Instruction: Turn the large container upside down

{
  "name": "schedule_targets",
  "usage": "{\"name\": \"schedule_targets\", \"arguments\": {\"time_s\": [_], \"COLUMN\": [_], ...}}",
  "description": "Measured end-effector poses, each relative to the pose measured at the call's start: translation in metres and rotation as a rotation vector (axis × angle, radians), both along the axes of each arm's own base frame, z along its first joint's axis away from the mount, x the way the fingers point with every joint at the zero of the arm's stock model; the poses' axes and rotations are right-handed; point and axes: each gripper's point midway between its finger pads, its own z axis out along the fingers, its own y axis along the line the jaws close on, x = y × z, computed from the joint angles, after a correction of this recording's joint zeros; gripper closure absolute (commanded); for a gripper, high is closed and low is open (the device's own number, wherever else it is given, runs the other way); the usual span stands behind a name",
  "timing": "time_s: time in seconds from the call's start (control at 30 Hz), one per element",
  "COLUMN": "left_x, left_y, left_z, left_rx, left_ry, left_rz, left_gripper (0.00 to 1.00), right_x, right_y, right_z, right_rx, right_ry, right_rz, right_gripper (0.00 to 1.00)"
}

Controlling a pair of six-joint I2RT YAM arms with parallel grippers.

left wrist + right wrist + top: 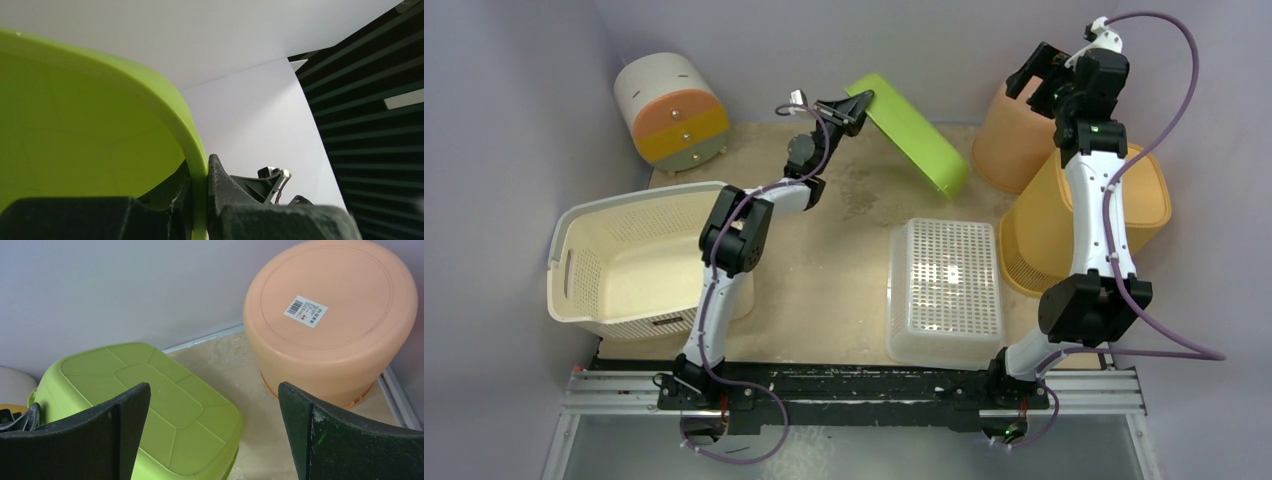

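The large lime-green container [914, 135] stands tilted at the back of the table. Its left rim is raised and its flat base faces up and to the right. My left gripper [856, 108] is shut on that raised rim. In the left wrist view the green rim [199, 165] is pinched between the two black fingers, with my left gripper [200, 172] closed tight on it. My right gripper [1036, 72] hovers high at the back right, open and empty. Its view looks down past my right gripper [214, 386] at the green base [165, 405].
An upturned orange tub [330, 315] stands right of the green container, near the back wall. An orange perforated basket [1144, 200] sits at the right edge, under the right arm. A clear perforated basket [946, 285] lies upside down in front. A cream basket [614, 260] stands upright at left, a drawer unit [674, 110] behind it.
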Motion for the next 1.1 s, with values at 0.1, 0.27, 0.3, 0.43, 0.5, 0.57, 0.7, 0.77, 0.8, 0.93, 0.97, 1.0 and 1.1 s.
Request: {"name": "schedule_targets", "arguments": {"time_s": [0.1,0.27,0.3,0.43,0.5,0.57,0.7,0.77,0.8,0.93,0.97,1.0,1.1], "left_x": [0.003,0.000,-0.001,-0.003,0.000,0.002,0.002,0.001,0.002,0.007,0.009,0.011,0.013], "left_y": [0.003,0.006,0.006,0.007,0.007,0.008,0.009,0.007,0.006,0.010,0.012,0.013,0.014], "left_z": [-0.014,-0.025,-0.029,-0.059,-0.080,-0.089,-0.088,-0.090,-0.092,-0.106,-0.111,-0.118,-0.141], "left_rx": [-0.072,-0.111,-0.109,-0.048,0.010,0.045,0.107,0.134,0.145,0.206,0.231,0.261,0.345], "left_ry": [0.011,0.013,0.017,0.082,0.143,0.177,0.194,0.201,0.207,0.224,0.231,0.242,0.287], "left_rz": [-0.016,-0.043,-0.047,-0.055,-0.060,-0.062,-0.071,-0.076,-0.077,-0.062,-0.056,-0.052,-0.051], "left_gripper": [1.00,1.00,1.00,1.00,1.00,1.00,1.00,0.95,0.91,0.76,0.73,0.72,0.68], "right_x": [0.000,0.000,0.000,0.000,0.000,0.000,0.000,0.000,0.001,0.001,0.001,0.001,0.001], "right_y": [-0.002,-0.002,-0.002,-0.002,-0.002,-0.002,-0.001,-0.001,0.000,0.002,0.002,0.002,0.002], "right_z": [-0.002,-0.002,-0.002,-0.004,-0.006,-0.008,-0.012,-0.014,-0.015,-0.020,-0.021,-0.022,-0.023], "right_rx": [-0.006,-0.007,-0.007,-0.006,-0.005,-0.004,-0.002,0.000,0.001,0.006,0.006,0.006,0.007], "right_ry": [0.004,0.005,0.005,0.009,0.013,0.018,0.026,0.028,0.029,0.040,0.041,0.042,0.045], "right_rz": [-0.008,-0.010,-0.010,-0.009,-0.009,-0.008,-0.004,-0.001,0.002,0.013,0.014,0.014,0.014], "right_gripper": [0.00,0.00,0.00,0.00,0.00,0.00,0.00,0.00,0.00,0.00,0.00,0.00,0.00]}}
